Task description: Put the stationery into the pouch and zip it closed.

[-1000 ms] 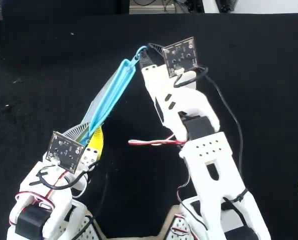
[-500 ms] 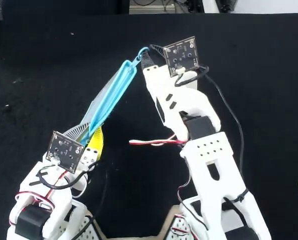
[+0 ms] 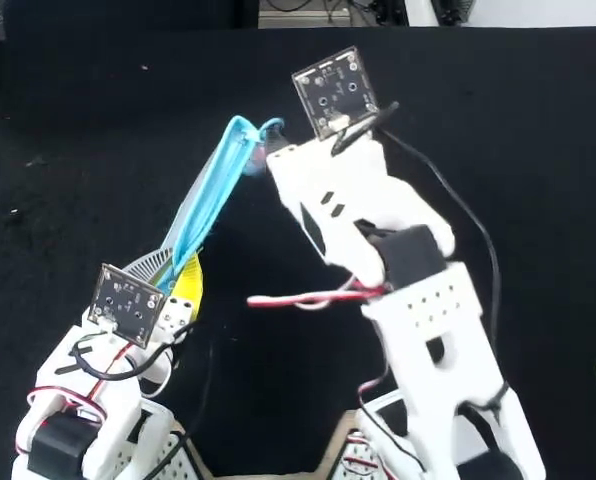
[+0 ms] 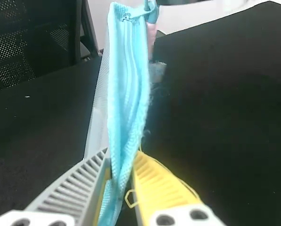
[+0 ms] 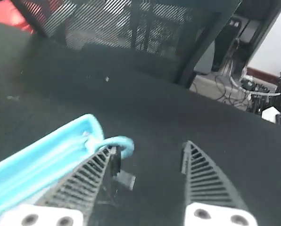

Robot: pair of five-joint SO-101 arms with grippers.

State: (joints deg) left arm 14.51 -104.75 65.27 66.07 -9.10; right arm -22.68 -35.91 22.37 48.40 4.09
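Item 1. Left gripper (image 3: 183,283): at the near end of the pouch. Your left wrist view (image 4: 119,165) shows its grey and yellow fingers (image 4: 77,181) clenched on the pouch's near end, with the fabric pinched flat between them.

Item 2. Pouch (image 3: 208,195): light blue, long and narrow. It stands on edge, lifted off the black table (image 3: 78,150), and runs slantwise from the left gripper to the right gripper. In the left wrist view (image 4: 126,94) the zip line runs along its upper edge. What it contains is hidden from you.

Item 3. Pull loop (image 3: 270,128): a light blue cord loop at the pouch's far end. In the right wrist view (image 5: 119,143) it lies at the tip of one black finger (image 5: 91,174), outside the gap between the jaws.

Item 4. Right gripper (image 3: 268,155): just beyond the pouch's far end. Your right wrist view (image 5: 147,160) shows its jaws spread wide and released. The pouch (image 5: 37,155) lies alongside the outer face of one finger, and the other finger stands well apart from it.
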